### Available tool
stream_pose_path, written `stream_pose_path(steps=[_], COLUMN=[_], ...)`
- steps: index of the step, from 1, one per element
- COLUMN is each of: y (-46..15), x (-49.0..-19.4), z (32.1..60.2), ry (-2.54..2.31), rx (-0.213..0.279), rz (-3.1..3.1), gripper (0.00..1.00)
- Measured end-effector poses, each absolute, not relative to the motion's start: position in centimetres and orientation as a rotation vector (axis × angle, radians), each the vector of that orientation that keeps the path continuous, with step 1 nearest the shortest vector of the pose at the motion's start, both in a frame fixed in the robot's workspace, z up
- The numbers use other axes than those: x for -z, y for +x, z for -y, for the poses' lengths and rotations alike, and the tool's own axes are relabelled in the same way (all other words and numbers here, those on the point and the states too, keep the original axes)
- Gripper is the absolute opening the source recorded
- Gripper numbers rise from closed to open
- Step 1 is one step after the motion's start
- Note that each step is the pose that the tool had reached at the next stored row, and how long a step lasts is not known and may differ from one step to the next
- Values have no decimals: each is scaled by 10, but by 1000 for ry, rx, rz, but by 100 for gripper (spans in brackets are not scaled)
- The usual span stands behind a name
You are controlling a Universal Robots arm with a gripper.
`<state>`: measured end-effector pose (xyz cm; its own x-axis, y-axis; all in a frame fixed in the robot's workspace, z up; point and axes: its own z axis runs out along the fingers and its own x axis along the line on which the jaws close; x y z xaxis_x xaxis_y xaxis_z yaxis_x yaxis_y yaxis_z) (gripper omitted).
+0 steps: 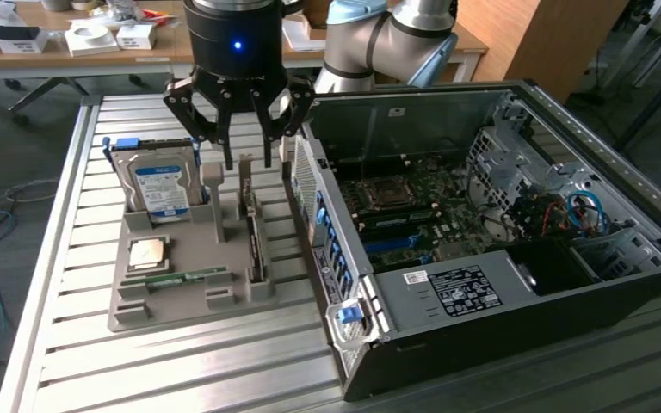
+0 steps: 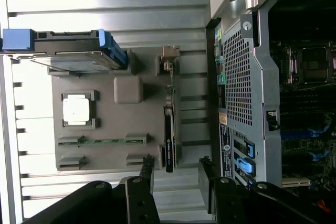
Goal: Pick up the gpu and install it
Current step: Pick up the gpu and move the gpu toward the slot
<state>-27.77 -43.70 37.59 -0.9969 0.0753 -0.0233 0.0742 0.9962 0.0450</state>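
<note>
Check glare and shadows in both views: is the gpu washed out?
Wrist view: table slats and CPU blow out white, case interior goes dark, gpu is readable. Exterior view: even light, no glare on the gpu.

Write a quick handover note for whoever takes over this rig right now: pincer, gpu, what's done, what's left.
Pincer: open, empty, hovering over the gpu without touching it.
Gpu: standing on edge in the grey holder, beside the open computer case.
Done: nothing yet; gpu not grasped.
Left: picking it up and installing it in the case.
</note>
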Motion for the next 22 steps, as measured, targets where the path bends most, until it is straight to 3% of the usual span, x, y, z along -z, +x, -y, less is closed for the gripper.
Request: stream_pose_path(steps=[22], y=[-278], x=[-370], z=[437], ry=[117], rx=[-69], rz=[-3114], gripper=[47])
